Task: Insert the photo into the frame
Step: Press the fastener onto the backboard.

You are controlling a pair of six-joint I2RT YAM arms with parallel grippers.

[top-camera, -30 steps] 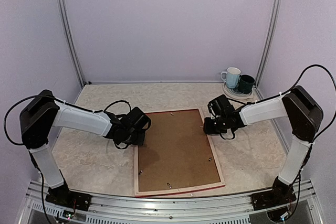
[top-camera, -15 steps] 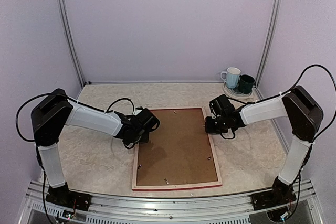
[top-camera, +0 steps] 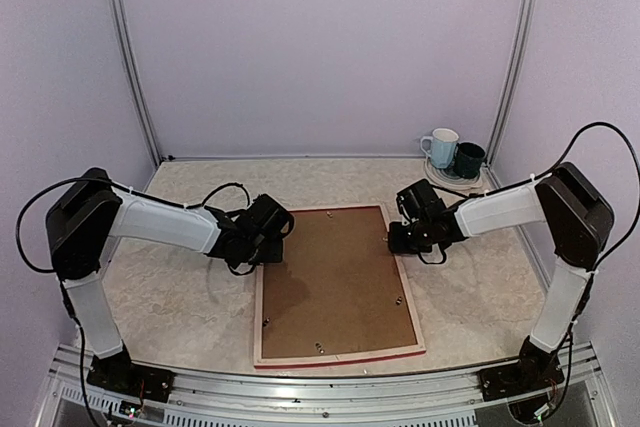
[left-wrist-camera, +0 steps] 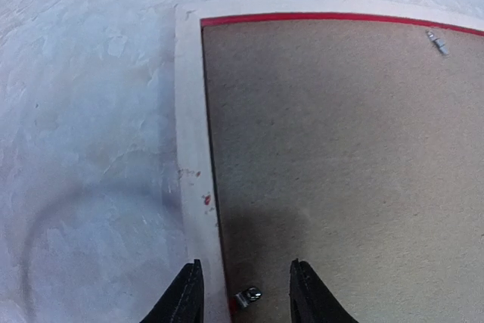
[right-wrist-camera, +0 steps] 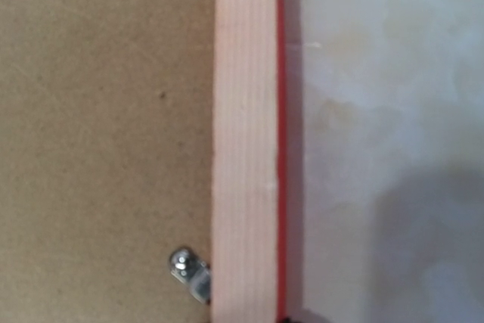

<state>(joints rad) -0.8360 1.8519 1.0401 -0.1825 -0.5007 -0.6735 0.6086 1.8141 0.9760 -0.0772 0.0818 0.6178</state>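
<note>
Lying flat, pale-wood rectangular frame (left-wrist-camera: 193, 111) surrounds matte brown board (top-camera: 335, 282)

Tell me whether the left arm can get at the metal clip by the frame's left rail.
Probably yes: the left gripper hangs right at the clip, jaws apart and straddling the rail of the frame, with nothing lying between fingers and clip.

Enclosed on three sides by plain lilac walls (top-camera: 320, 47), with aluminium uprights (top-camera: 128, 57) at far left and far right corners. Floored by pale marbled tabletop (top-camera: 180, 297), edged on near side by slotted metal rail (top-camera: 320, 394).
</note>
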